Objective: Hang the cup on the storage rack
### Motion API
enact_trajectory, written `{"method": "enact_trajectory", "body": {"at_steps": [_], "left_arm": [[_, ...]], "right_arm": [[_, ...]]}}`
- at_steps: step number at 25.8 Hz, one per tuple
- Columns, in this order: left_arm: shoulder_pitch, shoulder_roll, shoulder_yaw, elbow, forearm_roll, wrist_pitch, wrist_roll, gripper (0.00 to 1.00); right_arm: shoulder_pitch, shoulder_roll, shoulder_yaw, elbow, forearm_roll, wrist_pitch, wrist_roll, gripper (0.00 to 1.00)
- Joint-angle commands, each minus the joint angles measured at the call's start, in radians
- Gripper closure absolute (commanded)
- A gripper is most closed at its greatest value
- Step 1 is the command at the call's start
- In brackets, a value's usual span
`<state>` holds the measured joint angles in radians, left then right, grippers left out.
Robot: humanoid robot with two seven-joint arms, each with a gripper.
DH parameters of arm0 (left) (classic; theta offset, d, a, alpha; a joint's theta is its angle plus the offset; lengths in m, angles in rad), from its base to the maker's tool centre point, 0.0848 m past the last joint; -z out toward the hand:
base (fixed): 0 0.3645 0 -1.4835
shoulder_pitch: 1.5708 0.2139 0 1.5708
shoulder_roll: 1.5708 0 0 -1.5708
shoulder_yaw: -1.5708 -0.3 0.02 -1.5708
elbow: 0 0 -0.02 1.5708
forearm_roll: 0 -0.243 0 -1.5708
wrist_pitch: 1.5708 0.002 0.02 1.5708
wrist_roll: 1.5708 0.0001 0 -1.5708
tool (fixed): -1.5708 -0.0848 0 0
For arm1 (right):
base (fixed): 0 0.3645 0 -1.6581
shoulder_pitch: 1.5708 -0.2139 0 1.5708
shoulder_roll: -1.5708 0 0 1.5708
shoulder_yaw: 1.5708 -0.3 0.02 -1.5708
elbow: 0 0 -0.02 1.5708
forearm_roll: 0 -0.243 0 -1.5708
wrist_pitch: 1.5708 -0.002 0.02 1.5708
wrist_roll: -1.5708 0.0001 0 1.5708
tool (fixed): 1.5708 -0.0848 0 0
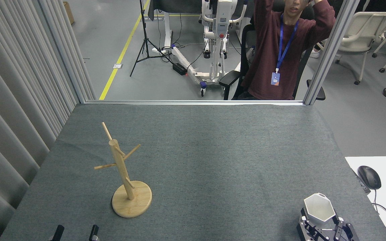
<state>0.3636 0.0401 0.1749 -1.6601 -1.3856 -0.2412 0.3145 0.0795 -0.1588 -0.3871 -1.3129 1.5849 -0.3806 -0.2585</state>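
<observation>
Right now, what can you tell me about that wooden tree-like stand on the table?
The storage rack looks like light bamboo: a round disc base, one post, and several thin pegs angling up and outward. In this view the post appears to lean toward the far left, perhaps from the camera angle. It stands on the left part of the grey table cover, nothing hangs on it, and only the cover touches it.

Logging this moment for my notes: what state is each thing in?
cup: upright, mouth open upward, gripped by the right pincer
storage rack: standing upright, pegs bare
left pincer: only the fingertips show, spread apart, holding nothing
</observation>
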Motion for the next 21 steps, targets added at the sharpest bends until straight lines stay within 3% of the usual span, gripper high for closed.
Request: {"method": "enact_trajectory", "body": {"at_steps": [1,7,9,17,21], "left_arm": [[0.000,0.000,0.000,-0.004,-0.001,-0.001,0.000,0.00],[-0.011,-0.003,-0.022,-0.007,-0.020,-0.020,0.000,0.00],[-0.048,0.000,-0.094,0.002,-0.052,-0.035,0.000,0.00],[-0.130,-0.051,-0.338,0.054,-0.394,-0.036,0.001,0.00],[-0.127,-0.068,-0.407,0.056,-0.437,-0.029,0.011,0.00]], "right_arm": [[-0.003,0.001,0.017,0.003,0.020,-0.001,-0.019,0.43],[-0.007,0.001,0.013,-0.032,0.012,-0.007,-0.028,0.43],[-0.004,-0.002,0.011,-0.065,0.013,-0.006,-0.028,0.43],[0.066,-0.011,0.010,-0.224,0.003,-0.084,-0.030,0.42],[0.082,-0.010,0.010,-0.261,-0.011,-0.123,-0.031,0.42]]}}
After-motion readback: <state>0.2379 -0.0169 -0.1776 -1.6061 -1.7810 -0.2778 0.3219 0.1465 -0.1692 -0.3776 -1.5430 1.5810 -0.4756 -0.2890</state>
